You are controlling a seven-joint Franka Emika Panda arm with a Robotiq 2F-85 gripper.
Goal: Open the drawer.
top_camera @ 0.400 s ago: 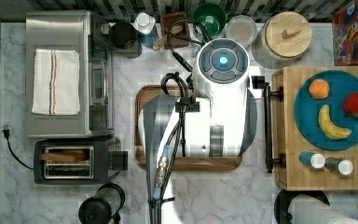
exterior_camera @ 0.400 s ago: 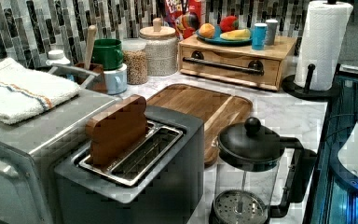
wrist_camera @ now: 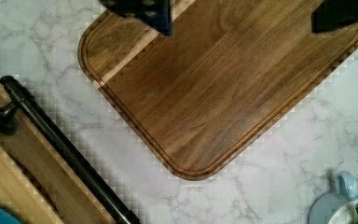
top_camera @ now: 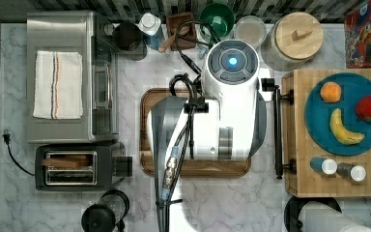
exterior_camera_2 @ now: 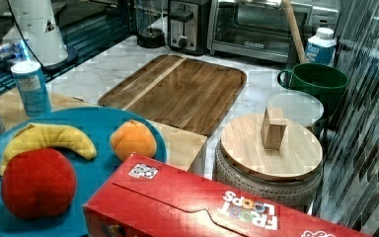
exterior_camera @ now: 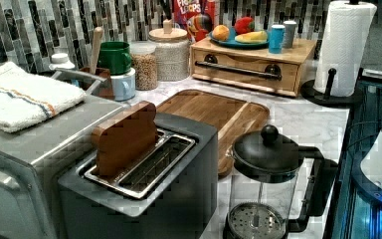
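The arm (top_camera: 222,116) hangs over the tray (top_camera: 195,166), wrist pointing down. The claw (wrist_camera: 242,16) is above the tray, fingers (wrist_camera: 142,11) spread apart, holding nothing. The drawer (exterior_camera: 243,69) sits closed just beside the tray on the table (top_camera: 222,203), handle (wrist_camera: 65,149) untouched.

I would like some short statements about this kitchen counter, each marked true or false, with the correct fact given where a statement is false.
1. The drawer is shut, its front flush with the cabinet. True.
2. The gripper holds the black bar handle. False: its fingers are open above the wooden tray, apart from the handle.
3. A banana lies on the blue plate. True.
4. The wooden tray carries a mug. False: nothing lies on it.
5. A towel lies on the toaster oven. True.
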